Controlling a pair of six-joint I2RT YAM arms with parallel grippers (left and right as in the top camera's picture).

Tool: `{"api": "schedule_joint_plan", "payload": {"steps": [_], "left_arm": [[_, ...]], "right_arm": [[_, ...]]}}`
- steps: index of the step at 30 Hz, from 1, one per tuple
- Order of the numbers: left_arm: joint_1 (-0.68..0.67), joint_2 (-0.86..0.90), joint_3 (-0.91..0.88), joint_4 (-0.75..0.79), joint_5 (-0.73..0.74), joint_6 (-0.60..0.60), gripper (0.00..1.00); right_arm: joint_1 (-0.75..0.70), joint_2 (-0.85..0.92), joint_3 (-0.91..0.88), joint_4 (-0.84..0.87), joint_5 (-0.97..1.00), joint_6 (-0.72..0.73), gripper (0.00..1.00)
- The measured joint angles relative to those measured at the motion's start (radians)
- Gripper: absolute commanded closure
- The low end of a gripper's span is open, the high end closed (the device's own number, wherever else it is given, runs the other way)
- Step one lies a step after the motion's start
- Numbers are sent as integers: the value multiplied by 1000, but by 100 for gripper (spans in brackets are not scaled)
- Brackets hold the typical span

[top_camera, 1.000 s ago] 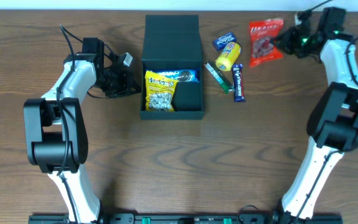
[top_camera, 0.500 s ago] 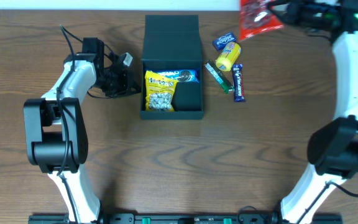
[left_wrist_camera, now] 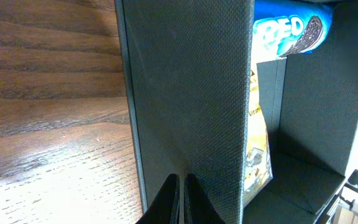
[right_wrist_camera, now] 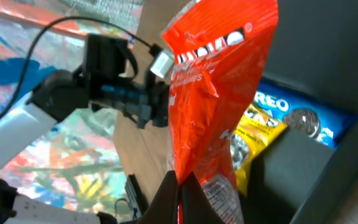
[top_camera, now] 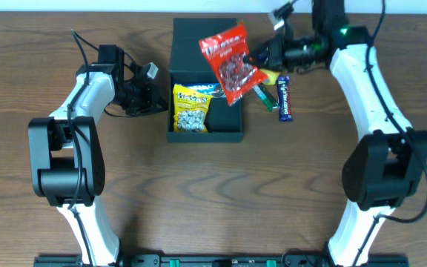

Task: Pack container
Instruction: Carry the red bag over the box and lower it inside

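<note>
Right gripper [top_camera: 264,58] pinching red packet [top_camera: 230,61] above open container [top_camera: 206,136] on table [top_camera: 199,193], wrist views showing Oreo pack [right_wrist_camera: 291,112], half hidden overhead, beside yellow packet [right_wrist_camera: 257,134] inside, left gripper [left_wrist_camera: 182,183] fingers narrow, seemingly touching container's left wall.

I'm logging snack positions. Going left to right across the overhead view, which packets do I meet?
Yellow printed snack packet → glossy red snack bag → thin green stick pack → dark blue wrapped bar.

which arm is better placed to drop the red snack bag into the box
Right. The right gripper holds the red snack bag directly above the open container. The left gripper is closed beside the container's left wall and carries nothing.
</note>
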Motion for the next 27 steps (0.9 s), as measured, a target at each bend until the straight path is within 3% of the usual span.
{"api": "schedule_joint_plan", "payload": {"steps": [5,12,27], "left_arm": [[0,0,0,0,0,0,94],[0,0,0,0,0,0,94],[0,0,0,0,0,0,94]], "right_arm": [[39,3,-158,215,-20,120,99],[180,3,-245,376,3,327,98],[262,3,-264,402,235,597,98]]}}
